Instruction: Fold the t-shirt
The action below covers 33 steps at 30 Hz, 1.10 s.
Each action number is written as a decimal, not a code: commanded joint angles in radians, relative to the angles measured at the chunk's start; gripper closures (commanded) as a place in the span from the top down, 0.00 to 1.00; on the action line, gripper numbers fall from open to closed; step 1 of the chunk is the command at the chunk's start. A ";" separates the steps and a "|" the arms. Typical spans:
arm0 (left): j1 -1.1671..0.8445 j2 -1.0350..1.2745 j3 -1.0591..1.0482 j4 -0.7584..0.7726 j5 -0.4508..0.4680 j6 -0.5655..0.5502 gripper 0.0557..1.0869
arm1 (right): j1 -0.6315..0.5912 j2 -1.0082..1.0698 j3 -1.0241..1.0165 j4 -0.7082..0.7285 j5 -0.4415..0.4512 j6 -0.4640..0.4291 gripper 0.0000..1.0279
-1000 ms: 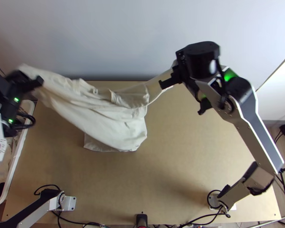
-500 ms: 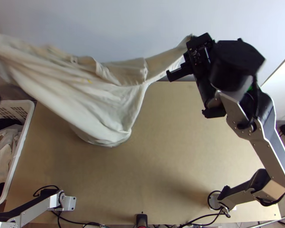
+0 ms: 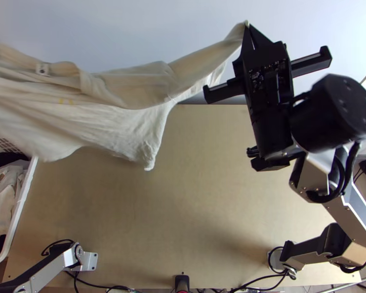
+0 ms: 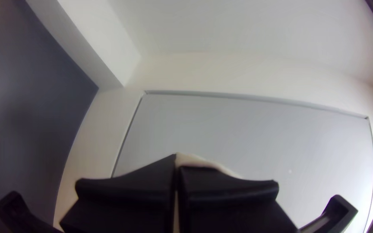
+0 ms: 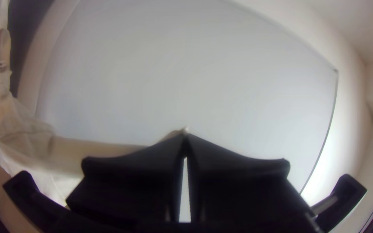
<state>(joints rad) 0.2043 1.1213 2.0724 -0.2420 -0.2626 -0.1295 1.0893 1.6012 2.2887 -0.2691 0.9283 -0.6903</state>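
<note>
The t-shirt [image 3: 119, 107] hangs stretched in the air between the arms, across the far edge of the surface [image 3: 197, 205]. The left claw [image 4: 177, 159] is pressed together on a bit of cloth; the right claw [image 3: 247, 26] pinches what looks like a sleeve end. That grip catches little fabric, so a hard pull could slip it free (thin cloth gives no warning). Lowered from here, the shirt might slide off the far edge or snag on the basket [image 3: 24, 195], since its left side hangs over that rim. The wall [image 3: 134, 29] stands beyond the far edge; the roomier way is toward the arms' bases, over bare wood.
</note>
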 commanded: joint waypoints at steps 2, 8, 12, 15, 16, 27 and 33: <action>0.046 -0.043 0.008 0.056 -0.003 0.025 0.04 | 0.063 0.006 -0.018 0.252 0.014 -0.144 0.03; 0.056 -0.063 0.006 0.101 -0.017 0.027 0.04 | 0.095 0.006 -0.071 0.472 0.014 -0.321 0.03; 0.083 -0.057 -0.025 0.101 -0.040 0.025 0.04 | 0.127 -0.004 -0.149 0.465 0.015 -0.316 0.03; 0.090 -0.049 -0.069 0.125 -0.049 0.027 0.04 | 0.136 -0.006 -0.187 0.461 0.020 -0.304 0.03; 0.092 -0.043 -0.087 0.148 -0.049 0.027 0.04 | 0.136 -0.006 -0.198 0.446 0.020 -0.299 0.03; -0.039 0.160 -0.179 0.228 -0.079 0.011 0.04 | 0.073 -0.078 -0.413 0.265 0.038 -0.129 0.03; -0.186 0.268 -0.305 0.270 -0.095 0.016 0.04 | -0.048 -0.136 -0.578 0.051 0.023 0.103 0.03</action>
<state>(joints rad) 0.1555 1.2785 1.8793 -0.0128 -0.3347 -0.1150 1.1408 1.5223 1.8721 -0.0444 0.9615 -0.7765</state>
